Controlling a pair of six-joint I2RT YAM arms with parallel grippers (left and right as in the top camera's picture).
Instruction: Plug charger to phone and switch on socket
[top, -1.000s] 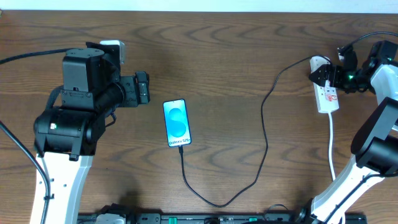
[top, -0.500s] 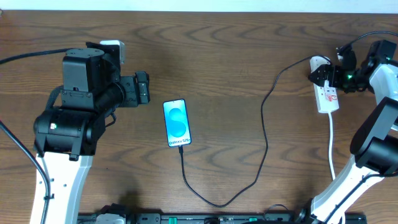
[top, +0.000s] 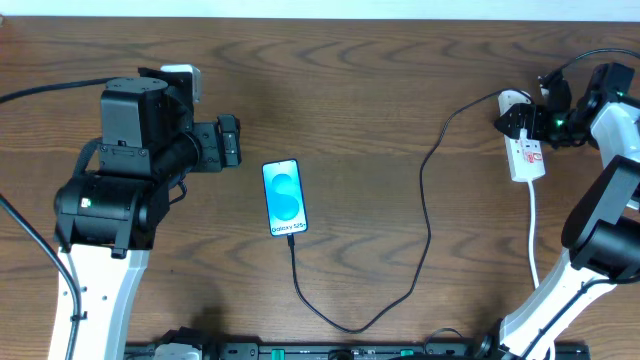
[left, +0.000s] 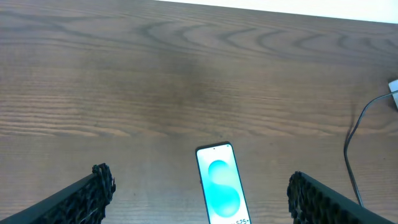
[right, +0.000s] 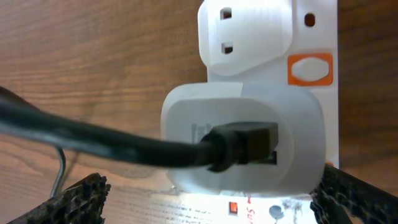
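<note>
Far right of the desk (top: 380, 70): the socket (top: 528, 155), lying lengthwise, a white adapter (right: 249, 134) seated in its far end and the charger (top: 428, 200) leaving it as a thin black lead. Loops left and toward the near edge, then comes up to the near end of the phone (top: 284, 197). Seen from overhead, the tip appears seated there. Phone flat at mid-desk, screen lit blue, well apart from the socket.

Almost nothing different from a second ago: phone, lead and strip in the same places. Only the right tool (top: 532, 120) differs, shifted by a hair over the strip's far end. In the wrist view, fingers spread wide, one on either side of the adapter, gripping nothing. Contact with the adapter not clear. Beside the empty outlet, an orange switch (right: 310, 68). No clear sight of the switch for the occupied outlet, so impossible to tell whether on or off.

As for the left tool (top: 229, 142): unmoved, left of the phone and a little farther back, fingers apart, holding nothing.

Reads as plugging probably done and switching now in hand, with only a small adjustment so far. Next calls for a press on the matching rocker without nudging the adapter loose.
</note>
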